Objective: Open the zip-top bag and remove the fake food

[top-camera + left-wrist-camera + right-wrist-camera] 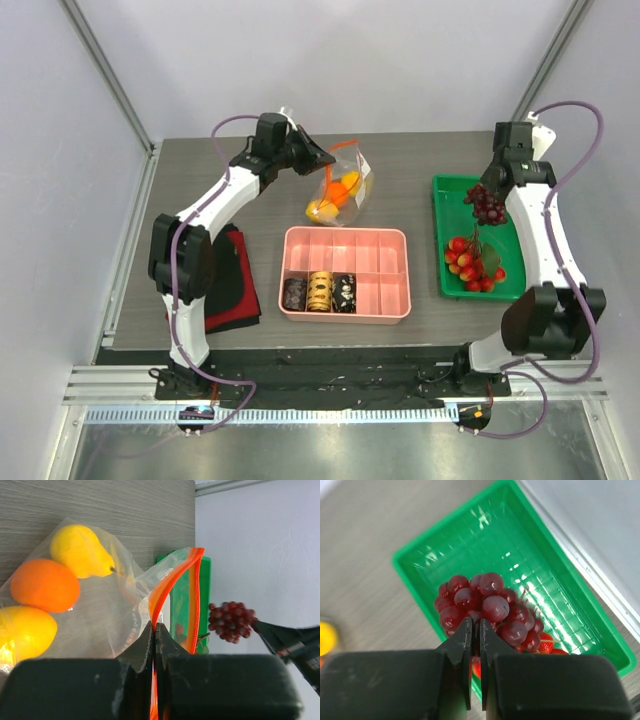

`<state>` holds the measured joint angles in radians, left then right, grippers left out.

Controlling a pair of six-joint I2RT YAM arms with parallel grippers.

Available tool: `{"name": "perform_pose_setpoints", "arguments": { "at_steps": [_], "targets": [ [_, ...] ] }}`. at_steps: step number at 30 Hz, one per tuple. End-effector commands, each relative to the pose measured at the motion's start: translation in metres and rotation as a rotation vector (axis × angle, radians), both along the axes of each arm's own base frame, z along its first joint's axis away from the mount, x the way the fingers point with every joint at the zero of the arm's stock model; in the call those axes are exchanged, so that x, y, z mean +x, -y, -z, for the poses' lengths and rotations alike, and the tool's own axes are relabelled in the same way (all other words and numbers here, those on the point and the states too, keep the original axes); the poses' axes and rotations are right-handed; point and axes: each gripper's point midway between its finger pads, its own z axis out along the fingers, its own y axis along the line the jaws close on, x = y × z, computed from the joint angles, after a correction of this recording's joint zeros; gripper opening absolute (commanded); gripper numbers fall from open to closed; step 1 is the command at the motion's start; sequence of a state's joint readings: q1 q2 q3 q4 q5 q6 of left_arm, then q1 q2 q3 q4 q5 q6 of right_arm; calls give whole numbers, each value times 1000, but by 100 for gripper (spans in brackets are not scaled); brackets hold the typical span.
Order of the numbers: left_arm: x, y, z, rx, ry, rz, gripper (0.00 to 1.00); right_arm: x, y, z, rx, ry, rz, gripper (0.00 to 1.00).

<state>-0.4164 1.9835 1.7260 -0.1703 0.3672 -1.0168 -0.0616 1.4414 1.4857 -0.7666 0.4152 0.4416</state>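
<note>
The clear zip-top bag [362,172] [107,622] hangs at the back middle of the table, its red-orange zip strip [160,587] parted. My left gripper [322,157] [155,625] is shut on one side of that strip. Inside the bag lie a yellow pear [80,550], an orange [45,585] and another yellow fruit [25,632]. My right gripper [483,189] [475,622] is shut on the dark purple grape bunch [487,206] [490,602] [231,621], held high above the green tray [449,192] [530,550]. Red fake food [470,265] lies in the tray's near half.
A pink compartment box [386,262] stands in the middle of the table, with three dark and gold patterned cylinders [320,292] in its front row. A dark red cloth [240,285] lies by the left arm. The table's back edge and a white wall are close behind both grippers.
</note>
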Motion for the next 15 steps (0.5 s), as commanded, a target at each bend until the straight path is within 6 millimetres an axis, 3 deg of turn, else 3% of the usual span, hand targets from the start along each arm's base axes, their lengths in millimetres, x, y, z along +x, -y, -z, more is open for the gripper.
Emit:
{"name": "perform_pose_setpoints", "arguments": {
  "at_steps": [1, 7, 12, 15],
  "targets": [
    [-4, -3, -23, -30, 60, 11, 0, 20, 9, 11, 2, 6, 5, 3],
    [-8, -4, -23, -44, 61, 13, 0, 39, 11, 52, 25, -87, -14, 11],
    [-11, -4, -29, -58, 69, 17, 0, 40, 10, 79, 20, -170, -45, 31],
    [-11, -4, -32, -58, 76, 16, 0, 40, 10, 81, 21, -200, -57, 52]
  ]
}}
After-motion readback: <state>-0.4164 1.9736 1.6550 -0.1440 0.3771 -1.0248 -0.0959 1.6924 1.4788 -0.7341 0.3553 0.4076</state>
